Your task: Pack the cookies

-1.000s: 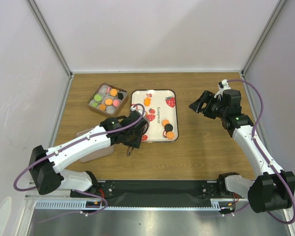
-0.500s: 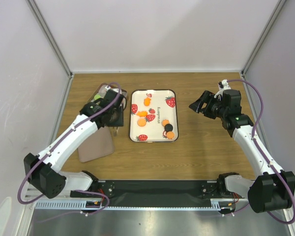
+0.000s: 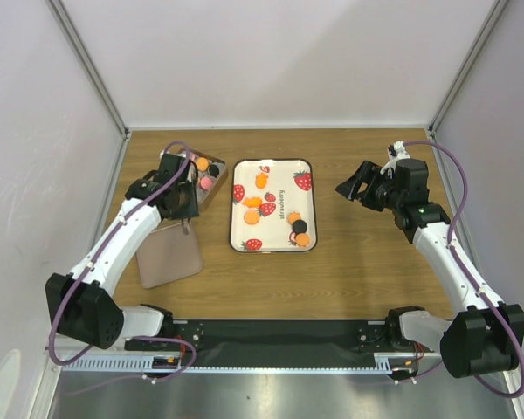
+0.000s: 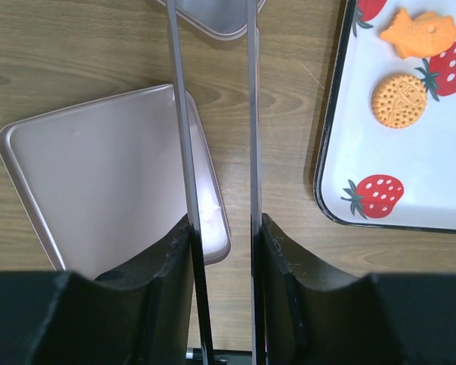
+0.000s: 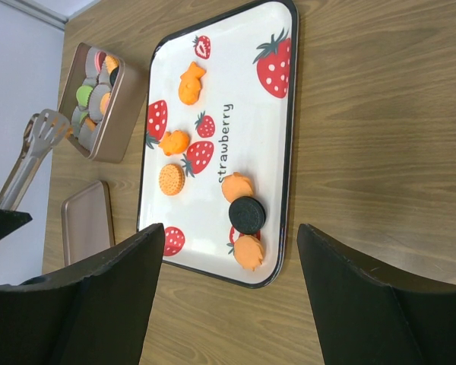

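Note:
A brown tin box [image 3: 211,166] holds small round cookies [image 3: 206,182] in orange, pink, green and black; my left arm covers part of it. It also shows in the right wrist view [image 5: 106,129]. My left gripper [image 3: 182,202] is shut on metal tongs [image 4: 251,114] and hovers at the box's near left corner. The tongs' head [image 5: 49,125] shows beside the box; I cannot tell if it holds anything. More orange cookies [image 5: 171,179] and a black cookie [image 5: 247,215] lie on the strawberry tray [image 3: 307,202]. My right gripper [image 3: 356,185] is open and empty, right of the tray.
The box's flat brown lid [image 3: 168,255] lies on the wooden table in front of the box, also in the left wrist view [image 4: 99,175]. The tray's edge [image 4: 327,152] is to the right of the tongs. Grey walls enclose the table on three sides.
My left arm has swung with the tongs from the tray's near left corner back and left to the box. The right arm has not moved.

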`<action>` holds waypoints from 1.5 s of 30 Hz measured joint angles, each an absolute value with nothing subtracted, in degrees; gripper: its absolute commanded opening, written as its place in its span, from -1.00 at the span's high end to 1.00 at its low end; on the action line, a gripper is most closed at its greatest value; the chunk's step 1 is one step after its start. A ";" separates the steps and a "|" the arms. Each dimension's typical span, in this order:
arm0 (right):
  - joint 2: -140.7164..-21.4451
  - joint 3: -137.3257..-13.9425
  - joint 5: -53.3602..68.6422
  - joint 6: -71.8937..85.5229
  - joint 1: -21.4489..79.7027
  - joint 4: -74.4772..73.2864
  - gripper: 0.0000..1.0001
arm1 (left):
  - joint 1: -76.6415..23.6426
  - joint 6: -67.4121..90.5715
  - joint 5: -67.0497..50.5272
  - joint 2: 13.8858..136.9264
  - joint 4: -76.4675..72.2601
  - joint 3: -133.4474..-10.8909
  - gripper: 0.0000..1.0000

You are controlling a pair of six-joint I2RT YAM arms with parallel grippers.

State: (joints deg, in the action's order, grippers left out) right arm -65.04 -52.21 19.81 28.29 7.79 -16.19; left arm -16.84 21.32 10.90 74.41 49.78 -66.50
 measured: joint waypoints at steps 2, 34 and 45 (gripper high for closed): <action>-65.04 -52.21 19.81 28.29 7.79 -16.19 -0.54 | -16.56 20.88 10.22 75.00 49.32 -66.13 0.20; -65.04 -52.21 19.79 28.29 7.81 -16.19 -0.54 | -16.45 20.45 7.66 76.38 45.52 -59.68 0.12; -65.04 -52.21 19.79 28.27 7.81 -16.19 -0.54 | -16.45 20.43 7.29 75.94 45.58 -59.68 0.11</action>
State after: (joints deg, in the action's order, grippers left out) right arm -65.04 -52.21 19.79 28.27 7.81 -16.19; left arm -16.45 20.43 7.29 75.94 45.58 -59.68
